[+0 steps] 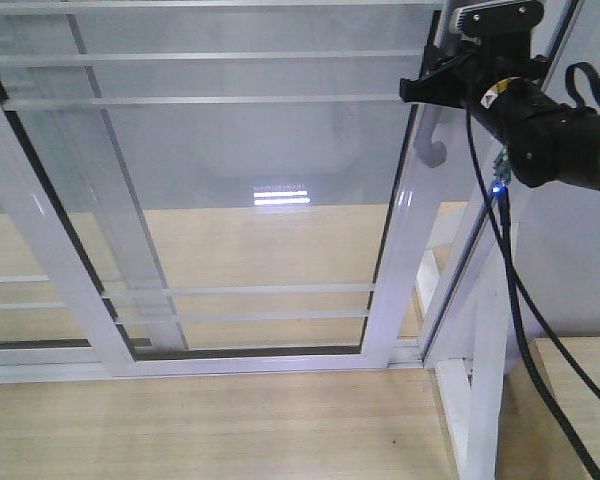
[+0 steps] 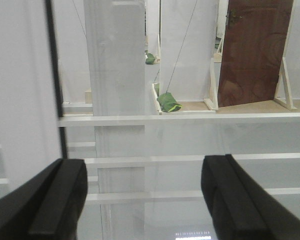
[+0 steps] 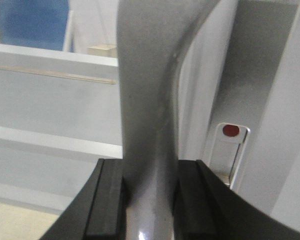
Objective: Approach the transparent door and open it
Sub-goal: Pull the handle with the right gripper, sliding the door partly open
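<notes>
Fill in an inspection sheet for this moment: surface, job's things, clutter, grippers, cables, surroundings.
Surface: light wood floor, running up to the door track.
Job's things: transparent door, white-framed with thin horizontal bars; grey curved handle on its right stile.
Clutter: green bag on the floor beyond the glass.
Grippers: right gripper shut on the handle; left gripper open, empty, facing the glass.
Cables: black cable hangs loose from the right arm.
Surroundings: brown wooden door and white panels behind the glass.
</notes>
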`<state>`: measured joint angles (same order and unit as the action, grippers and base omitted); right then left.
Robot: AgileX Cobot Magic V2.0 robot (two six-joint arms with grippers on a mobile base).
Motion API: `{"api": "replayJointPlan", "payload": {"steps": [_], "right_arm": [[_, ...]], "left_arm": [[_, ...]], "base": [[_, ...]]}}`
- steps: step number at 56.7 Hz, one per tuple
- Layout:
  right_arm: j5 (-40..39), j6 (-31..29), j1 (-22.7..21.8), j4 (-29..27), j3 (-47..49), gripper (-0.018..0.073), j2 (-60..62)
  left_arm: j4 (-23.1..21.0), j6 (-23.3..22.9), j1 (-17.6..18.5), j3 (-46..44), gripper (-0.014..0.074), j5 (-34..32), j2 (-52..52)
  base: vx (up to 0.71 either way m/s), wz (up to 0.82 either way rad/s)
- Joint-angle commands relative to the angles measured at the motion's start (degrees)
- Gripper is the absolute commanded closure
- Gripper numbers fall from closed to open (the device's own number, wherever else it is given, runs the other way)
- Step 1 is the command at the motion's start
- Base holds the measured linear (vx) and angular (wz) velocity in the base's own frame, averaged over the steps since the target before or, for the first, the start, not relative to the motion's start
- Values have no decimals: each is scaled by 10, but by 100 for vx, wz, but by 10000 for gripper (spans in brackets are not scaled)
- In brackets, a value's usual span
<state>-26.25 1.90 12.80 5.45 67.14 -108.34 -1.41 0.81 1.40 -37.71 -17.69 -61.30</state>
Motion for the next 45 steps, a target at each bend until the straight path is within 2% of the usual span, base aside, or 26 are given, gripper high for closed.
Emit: {"api": "replayJointPlan", "payload": {"steps": [1,45], "right_arm": [[-42,5,39,50,11,568,36],[-61,7,180,52,11,568,36]], "left_arm": [[-4,-2,3,-20,21,-44,9],[-4,-2,4,-20,21,-44,9]], "base": [[0,0],[0,0]]}}
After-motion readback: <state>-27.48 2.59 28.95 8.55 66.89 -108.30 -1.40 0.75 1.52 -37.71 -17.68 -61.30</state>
